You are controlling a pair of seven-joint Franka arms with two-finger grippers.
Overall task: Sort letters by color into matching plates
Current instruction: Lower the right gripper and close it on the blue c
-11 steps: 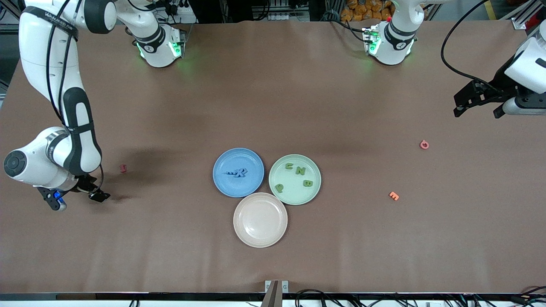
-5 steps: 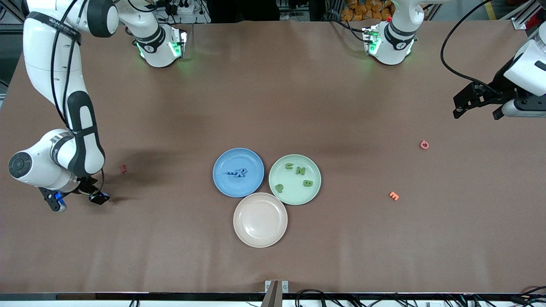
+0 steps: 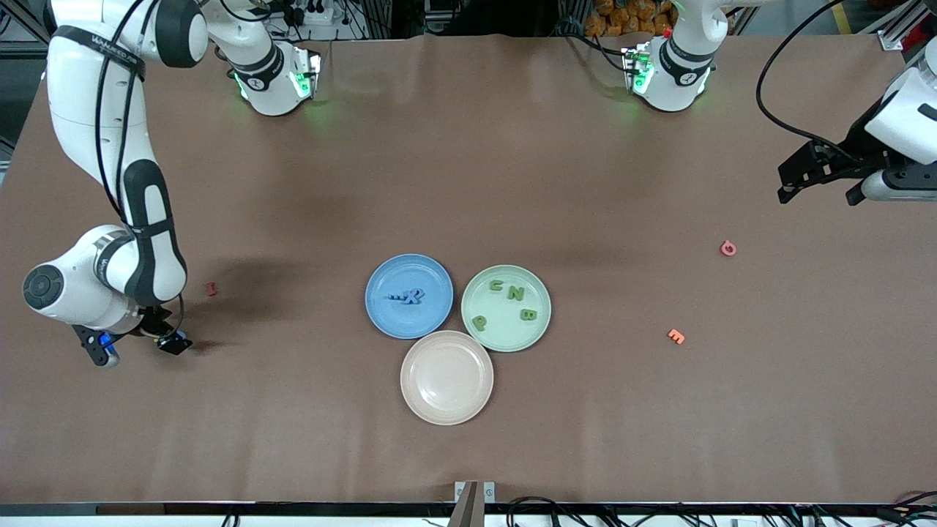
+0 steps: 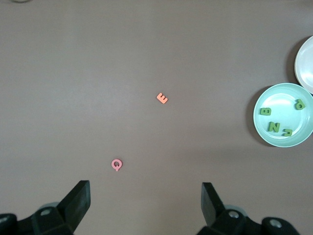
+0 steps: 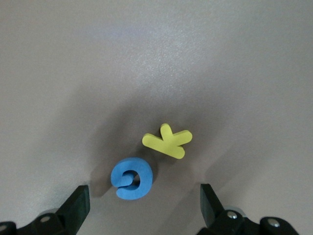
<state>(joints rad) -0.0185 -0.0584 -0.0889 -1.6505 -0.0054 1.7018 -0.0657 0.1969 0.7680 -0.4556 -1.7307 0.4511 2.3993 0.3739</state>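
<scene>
my right gripper (image 5: pixel 142 208) hangs low over the bench (image 3: pixel 468 183), jaws released around nothing. the blue letter (image 5: pixel 131 178) lies close to a yellow letter (image 5: pixel 168 140). i should close on the blue only, then carry it to the blue plate (image 3: pixel 381 326). my left gripper (image 4: pixel 145 205) waits, also released.

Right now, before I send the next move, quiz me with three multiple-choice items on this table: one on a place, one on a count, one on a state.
1. What lies under the right gripper?
A. a blue and a yellow letter
B. the pink letter
C. the blue plate

2. How many letters sit in the green plate?
A. two
B. four
C. six

3. The beige plate is:
A. empty
B. holding one letter
C. stacked on another plate

Key: 1 A, the right wrist view shows the blue letter and the yellow letter between its open jaws. 2 B, four green letters show. 3 A, nothing lies in it.
</scene>
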